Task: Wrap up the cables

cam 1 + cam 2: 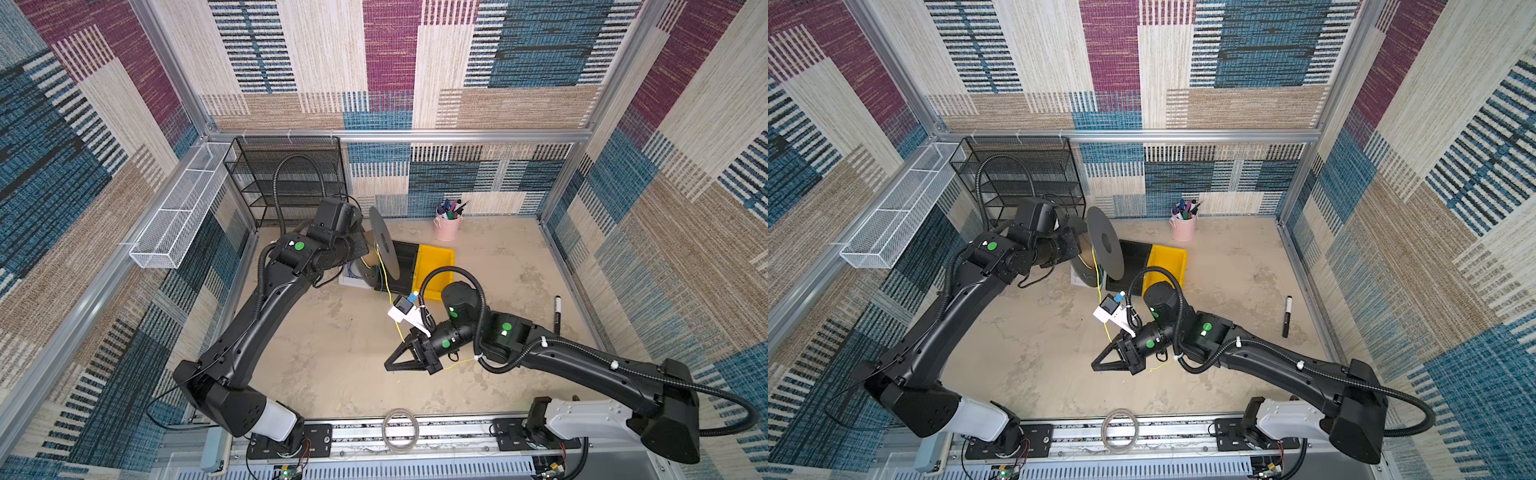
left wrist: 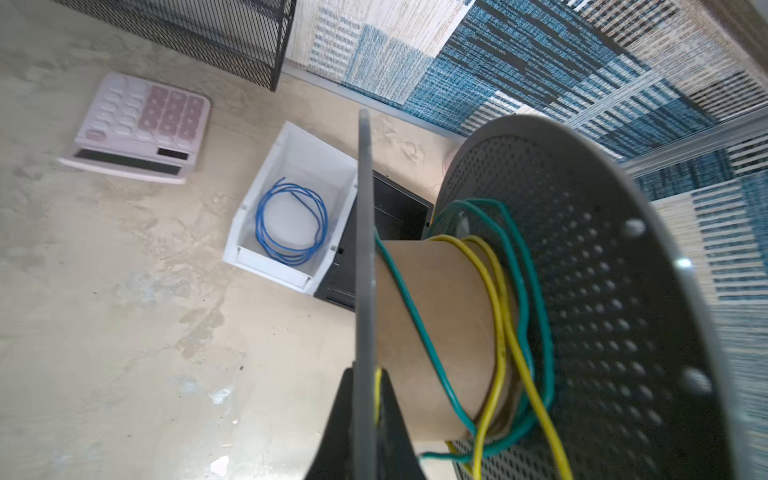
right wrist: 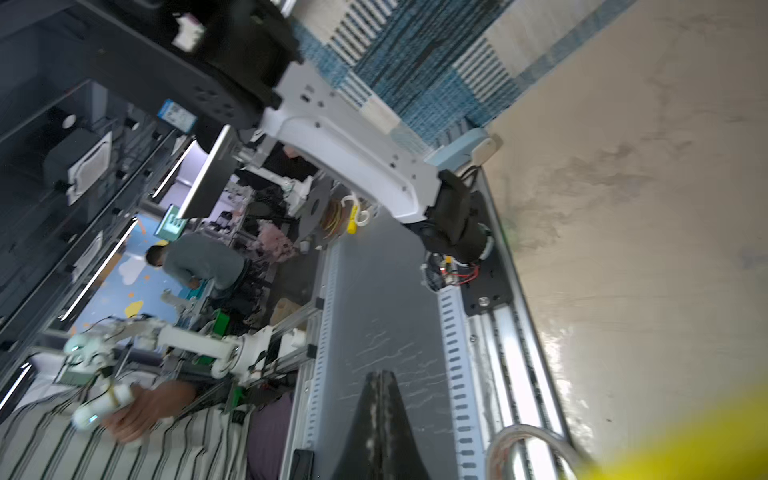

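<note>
The whole table [image 1: 332, 365] is viewed steeply from above its 6 o'clock edge in both top views, the spool [image 2: 436, 332] at 12 o'clock and yellow cable [image 2: 500, 316] are shown close-up from the left wrist, and the 6 o'clock rail [image 3: 509, 345] is faced from the right wrist.

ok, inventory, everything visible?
spool: 1, grey, left gripper
yellow cable: 1, yellow, trailing off spool
green cable: 1, green, on spool
blue cable: 1, blue, in white bin
white bin: 1, white, by tray
tray: 1, black, centre
yellow bin: 1, yellow, by tray
pen cup: 1, pink, back
marker: 1, black, right
calculator: 1, pink, by shelf
shelf: 1, black, rear
basket: 1, white, left wall
tubing: 1, pale, front rail
left gripper: shut on spool
right gripper: shut, centre
</note>
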Motion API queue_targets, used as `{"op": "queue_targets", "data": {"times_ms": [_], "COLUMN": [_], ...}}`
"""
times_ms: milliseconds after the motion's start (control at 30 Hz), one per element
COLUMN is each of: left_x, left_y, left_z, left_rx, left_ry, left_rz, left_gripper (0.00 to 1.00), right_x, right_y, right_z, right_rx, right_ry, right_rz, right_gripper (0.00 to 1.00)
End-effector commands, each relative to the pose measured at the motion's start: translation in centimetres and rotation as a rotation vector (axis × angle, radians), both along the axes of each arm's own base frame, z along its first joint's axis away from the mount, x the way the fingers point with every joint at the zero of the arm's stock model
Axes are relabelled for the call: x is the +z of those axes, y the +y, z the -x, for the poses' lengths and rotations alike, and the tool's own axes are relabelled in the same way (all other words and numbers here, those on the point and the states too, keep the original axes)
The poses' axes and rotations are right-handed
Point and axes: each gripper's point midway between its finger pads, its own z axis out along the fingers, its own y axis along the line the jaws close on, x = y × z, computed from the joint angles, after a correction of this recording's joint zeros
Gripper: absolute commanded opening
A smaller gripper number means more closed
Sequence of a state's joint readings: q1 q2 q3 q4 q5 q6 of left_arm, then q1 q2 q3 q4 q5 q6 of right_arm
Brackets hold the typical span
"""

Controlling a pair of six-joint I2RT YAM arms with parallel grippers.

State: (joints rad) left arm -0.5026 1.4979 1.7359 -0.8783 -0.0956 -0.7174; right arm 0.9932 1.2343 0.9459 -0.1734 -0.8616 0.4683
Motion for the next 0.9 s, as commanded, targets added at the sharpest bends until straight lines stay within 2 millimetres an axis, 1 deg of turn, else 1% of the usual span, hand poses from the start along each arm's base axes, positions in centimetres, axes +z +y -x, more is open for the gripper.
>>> {"op": "queue_targets", "data": {"times_ms": [0,133,200,233,267,333,400,467,533,600,700,800,867], "left_x": [4.3,4.9,5.2,5.4,5.7,6.3,7.0,7.5,8.3,8.9,8.2,6.6,5.0], "left_y": [-2.6,-1.3,-0.5,-0.4,-0.5,-0.7,-1.1,-1.1,-1.3,-1.6,-1.6,-1.2,-1.2], "left_z": [-1.8,-1.3,-0.9,-0.7,-0.5,0.2,1.3,2.3,3.8,5.6,8.1,10.6,12.6], "left_rx": [-0.038,-0.044,-0.058,-0.08,-0.118,-0.193,-0.291,-0.359,-0.453,-0.549,-0.637,-0.701,-0.756], "left_ry": [-0.11,-0.119,-0.111,-0.109,-0.109,-0.116,-0.143,-0.152,-0.166,-0.181,-0.168,-0.146,-0.134], "left_rz": [0.188,0.181,0.184,0.198,0.22,0.256,0.294,0.329,0.378,0.395,0.355,0.302,0.256], "left_gripper": [0.0,0.0,0.0,0.0,0.0,0.0,0.0,0.0,0.0,0.0,0.0,0.0,0.0], "right_x": [-2.3,-3.4,-4.8,-5.3,-5.8,-6.7,-7.6,-8.4,-9.0,-9.0,-9.1,-9.1,-9.1], "right_y": [0.5,-0.5,-1.6,-2.1,-2.9,-4.5,-6.2,-7.4,-8.2,-8.6,-9.7,-11.0,-11.5], "right_z": [0.1,0.0,-0.3,-0.5,-1.1,-2.8,-4.9,-6.6,-8.1,-9.7,-12.3,-15.4,-17.2], "right_rx": [-0.007,-0.051,-0.087,-0.093,-0.114,-0.17,-0.229,-0.27,-0.296,-0.323,-0.376,-0.432,-0.454], "right_ry": [-0.03,-0.049,-0.047,-0.039,-0.03,-0.003,0.023,0.046,0.068,0.082,0.087,0.096,0.089], "right_rz": [0.055,0.072,0.112,0.125,0.138,0.159,0.183,0.208,0.223,0.221,0.234,0.249,0.276], "right_gripper": [0.0,0.0,0.0,0.0,0.0,0.0,0.0,0.0,0.0,0.0,0.0,0.0,0.0]}}
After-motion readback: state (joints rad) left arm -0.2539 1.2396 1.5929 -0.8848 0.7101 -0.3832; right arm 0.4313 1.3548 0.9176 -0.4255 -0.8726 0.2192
